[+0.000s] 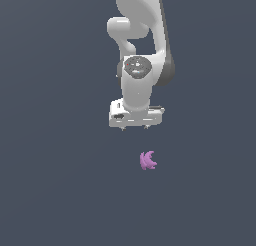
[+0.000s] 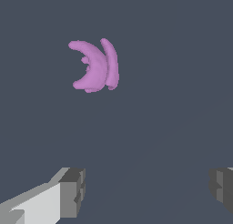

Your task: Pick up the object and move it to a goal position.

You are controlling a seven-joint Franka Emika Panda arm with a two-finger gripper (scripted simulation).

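The object (image 1: pixel 148 161) is a small purple-pink lumpy thing with stubby prongs, lying on the dark grey floor. In the wrist view the object (image 2: pixel 95 66) shows as curved pink lobes, apart from the fingers. My gripper (image 1: pixel 134 127) hangs on the white arm, above the object and a little toward the exterior view's left of it. In the wrist view the gripper (image 2: pixel 145 191) is open and empty, with one grey fingertip (image 2: pixel 73 191) on each side of the frame, wide apart.
The white arm (image 1: pixel 142 40) rises behind the gripper toward the top of the exterior view. A flat dark grey floor (image 1: pixel 60 190) surrounds the object.
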